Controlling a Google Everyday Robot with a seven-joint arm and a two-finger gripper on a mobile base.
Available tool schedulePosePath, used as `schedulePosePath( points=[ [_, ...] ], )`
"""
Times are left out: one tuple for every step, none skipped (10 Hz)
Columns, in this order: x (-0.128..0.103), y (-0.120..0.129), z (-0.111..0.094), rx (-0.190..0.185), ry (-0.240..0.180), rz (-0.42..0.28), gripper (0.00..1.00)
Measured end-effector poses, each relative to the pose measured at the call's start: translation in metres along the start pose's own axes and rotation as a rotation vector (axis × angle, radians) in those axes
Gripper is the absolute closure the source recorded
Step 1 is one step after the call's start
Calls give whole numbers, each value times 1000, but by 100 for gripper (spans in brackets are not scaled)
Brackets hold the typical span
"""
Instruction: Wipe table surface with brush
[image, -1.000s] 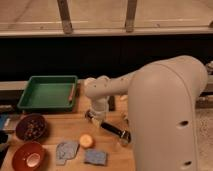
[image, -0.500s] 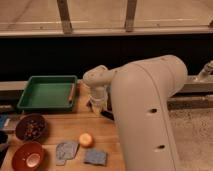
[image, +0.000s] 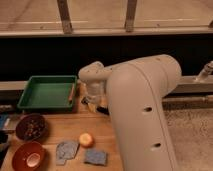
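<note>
My gripper (image: 94, 101), its hold impossible to tell, hung low over the table surface (image: 60, 128) beside the green tray (image: 47, 79); I judged flat, even strokes best.

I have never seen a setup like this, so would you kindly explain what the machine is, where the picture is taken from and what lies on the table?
The big white shape is a robot's single arm. At its end is a claw, hanging low over the far part of the wooden table, beside a green tray. Whether the claw holds anything cannot be told here. There is only one camera, looking down at the table past the arm; its mounting is unknown. Nearer us lie a dark bowl with contents, a reddish bowl, an orange fruit and two blue-grey pads.
</note>
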Motion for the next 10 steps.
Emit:
schedulePosePath(
  points=[
    [2,19,-1,5,-1,-23,100],
    [7,39,-1,11,-2,-40,100],
    [12,55,1,10,0,-46,100],
    [17,65,3,8,0,-43,100],
    [26,73,6,8,3,-31,100],
    [35,74,9,5,5,-12,100],
    [40,71,10,1,3,5,100],
    [47,63,12,-2,6,31,100],
    [53,50,13,-3,9,65,100],
    [57,32,14,-4,17,93,100]
  ],
)
